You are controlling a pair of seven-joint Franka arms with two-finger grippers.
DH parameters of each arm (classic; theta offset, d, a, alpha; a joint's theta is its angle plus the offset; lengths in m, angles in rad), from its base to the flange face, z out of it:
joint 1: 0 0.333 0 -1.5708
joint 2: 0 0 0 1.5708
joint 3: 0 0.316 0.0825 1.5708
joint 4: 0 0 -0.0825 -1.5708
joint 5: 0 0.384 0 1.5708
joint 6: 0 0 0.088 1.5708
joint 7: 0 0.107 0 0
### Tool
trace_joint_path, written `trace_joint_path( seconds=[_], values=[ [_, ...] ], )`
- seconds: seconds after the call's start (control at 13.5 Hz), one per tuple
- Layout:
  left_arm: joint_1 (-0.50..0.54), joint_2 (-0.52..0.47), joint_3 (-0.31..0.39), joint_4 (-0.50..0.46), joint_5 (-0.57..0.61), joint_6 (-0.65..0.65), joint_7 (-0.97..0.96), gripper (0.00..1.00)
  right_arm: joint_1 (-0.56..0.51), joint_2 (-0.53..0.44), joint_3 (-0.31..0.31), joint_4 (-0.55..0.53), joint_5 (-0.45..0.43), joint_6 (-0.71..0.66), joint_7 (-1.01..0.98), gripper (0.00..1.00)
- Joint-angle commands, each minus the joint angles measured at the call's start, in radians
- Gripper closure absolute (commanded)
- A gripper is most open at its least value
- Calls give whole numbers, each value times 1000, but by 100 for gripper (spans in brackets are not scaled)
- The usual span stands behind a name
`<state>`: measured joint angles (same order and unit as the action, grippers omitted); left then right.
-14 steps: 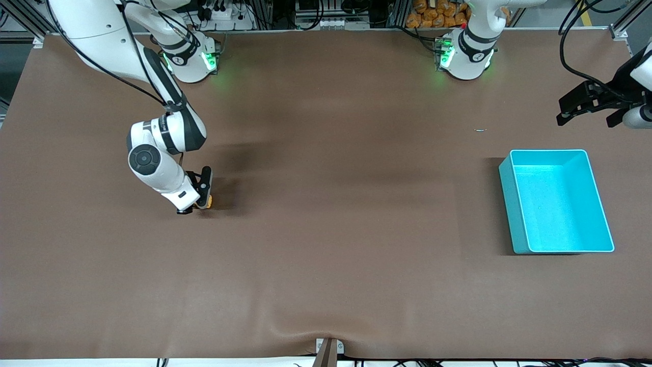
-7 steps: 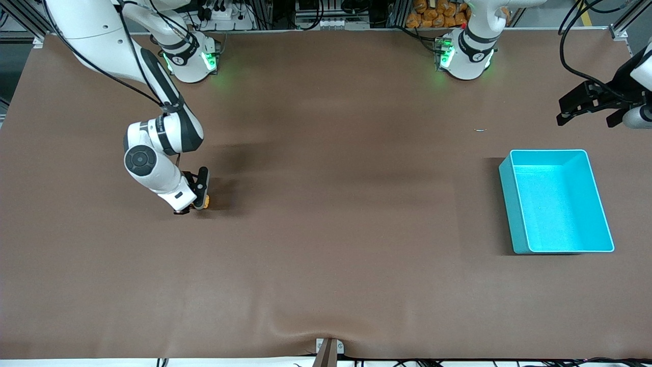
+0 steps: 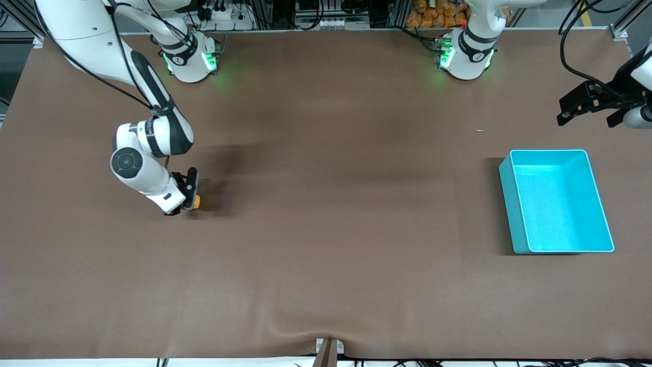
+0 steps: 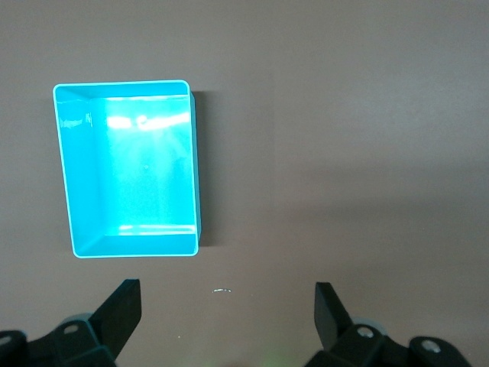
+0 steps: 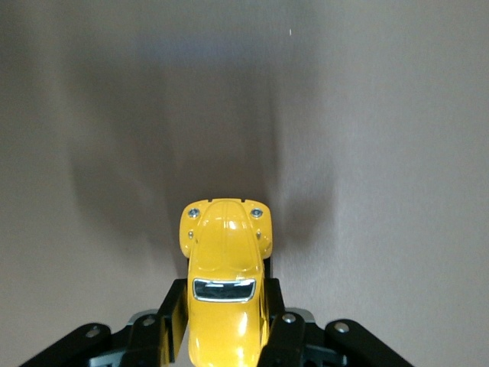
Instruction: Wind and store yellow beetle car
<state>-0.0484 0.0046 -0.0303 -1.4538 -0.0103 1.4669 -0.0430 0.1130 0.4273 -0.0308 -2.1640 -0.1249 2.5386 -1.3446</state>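
The yellow beetle car (image 3: 196, 203) is tiny, at the right arm's end of the table. My right gripper (image 3: 188, 200) is shut on the car and holds it down at the brown table surface. In the right wrist view the car (image 5: 225, 287) sits between the two black fingers (image 5: 164, 321), its nose pointing away from the gripper. The cyan bin (image 3: 556, 201) stands empty toward the left arm's end. My left gripper (image 3: 580, 104) is open and empty, waiting up high over the table's edge at the left arm's end; its wrist view looks down on the bin (image 4: 130, 168).
A small pale scrap (image 3: 480, 130) lies on the brown mat between the left arm's base and the bin. A ripple in the mat (image 3: 326, 331) sits at the table edge nearest the front camera.
My right gripper, shut on the car, has slid it along the table toward the right arm's end. The left arm has not moved.
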Motion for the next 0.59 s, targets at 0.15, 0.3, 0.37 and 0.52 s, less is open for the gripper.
trace_joint_path(
  seconds=[0.15, 0.3, 0.37, 0.52],
  values=[
    [31, -8, 3, 4, 23, -7, -5, 0, -62, 59, 9, 10, -24, 48, -37, 76],
    [31, -8, 4, 4, 23, -13, -12, 0, -96, 76, 8, 10, -24, 75, -85, 76],
    [30, -9, -2, 4, 20, -19, -14, 0, -111, 82, 8, 12, -24, 95, -109, 76],
    [22, -18, -7, -2, 15, -37, -17, 0, -131, 91, 8, 15, -24, 109, -136, 75]
  ],
)
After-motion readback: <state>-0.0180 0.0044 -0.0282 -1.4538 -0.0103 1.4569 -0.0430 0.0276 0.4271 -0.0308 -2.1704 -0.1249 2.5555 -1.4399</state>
